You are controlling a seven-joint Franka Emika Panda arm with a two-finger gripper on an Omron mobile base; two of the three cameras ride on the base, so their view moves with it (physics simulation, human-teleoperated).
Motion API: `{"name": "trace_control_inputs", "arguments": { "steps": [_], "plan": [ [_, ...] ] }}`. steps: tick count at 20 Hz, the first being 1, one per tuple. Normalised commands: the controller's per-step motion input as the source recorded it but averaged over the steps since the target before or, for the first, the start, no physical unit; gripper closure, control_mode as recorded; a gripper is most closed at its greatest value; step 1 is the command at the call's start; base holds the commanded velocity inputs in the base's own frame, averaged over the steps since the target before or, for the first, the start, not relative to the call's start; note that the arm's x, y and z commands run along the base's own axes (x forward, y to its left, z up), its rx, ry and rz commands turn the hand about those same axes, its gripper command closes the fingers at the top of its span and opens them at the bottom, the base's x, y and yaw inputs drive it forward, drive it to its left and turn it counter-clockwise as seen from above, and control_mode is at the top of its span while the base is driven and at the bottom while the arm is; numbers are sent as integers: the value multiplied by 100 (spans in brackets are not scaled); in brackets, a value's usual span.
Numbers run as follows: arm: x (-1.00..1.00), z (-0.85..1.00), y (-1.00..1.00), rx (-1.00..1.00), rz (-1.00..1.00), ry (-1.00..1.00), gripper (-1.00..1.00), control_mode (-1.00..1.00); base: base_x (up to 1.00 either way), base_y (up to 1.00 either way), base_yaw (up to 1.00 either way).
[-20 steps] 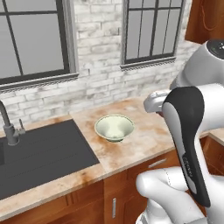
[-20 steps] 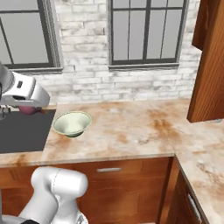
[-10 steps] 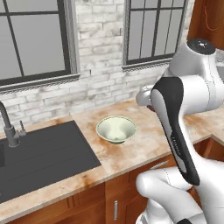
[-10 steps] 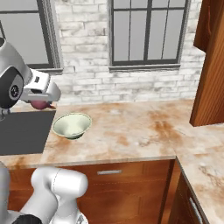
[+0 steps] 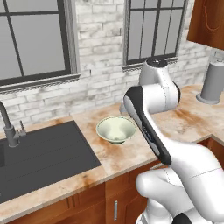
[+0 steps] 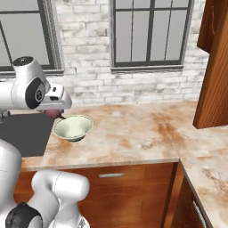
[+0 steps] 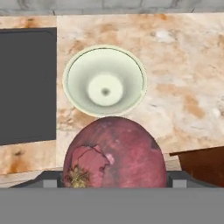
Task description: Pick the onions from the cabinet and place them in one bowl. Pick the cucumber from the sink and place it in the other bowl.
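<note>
The two-finger gripper (image 7: pixel 114 186) is clamped on a dull purple-red round onion (image 7: pixel 114 153), which bulges large at the bottom of the hand view with its dry root tuft turned toward the camera. In the right base view the onion (image 6: pixel 55 113) shows as a dark red patch tucked under the white hand, hanging above the counter just beside the bowl's near-left rim.

Below and slightly ahead sits the round pale green-cream ceramic bowl (image 7: pixel 105 81), empty, its smooth well open to the hand. It rests on the mottled tan stone counter (image 7: pixel 183 83), close to the edge of the dark grey-black rectangular sink basin (image 7: pixel 27 85).

The step in hand looks like the drop of this onion into the bowl. To do it well, I would judge that the hand should carry a little farther forward until the onion hangs over the middle of the well, not the rim, then come down low before the jaws part. A round bulb let go from height or off-centre could bounce on the ceramic, roll out across the counter, or tip toward the sink.
</note>
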Motion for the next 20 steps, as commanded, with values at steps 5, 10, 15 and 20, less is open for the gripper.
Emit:
{"name": "trace_control_inputs", "arguments": {
  "steps": [5, 10, 15, 20],
  "plan": [
    [62, -45, 0, -1, 9, -12, 100, -100, 0, 0, 0],
    [63, -53, 20, -1, 1, -9, 100, -100, 0, 0, 0],
    [81, -49, 25, 0, 0, 5, 100, -100, 0, 0, 0],
    [63, -46, 9, 0, -2, 9, 100, -100, 0, 0, 0]
  ]
}}
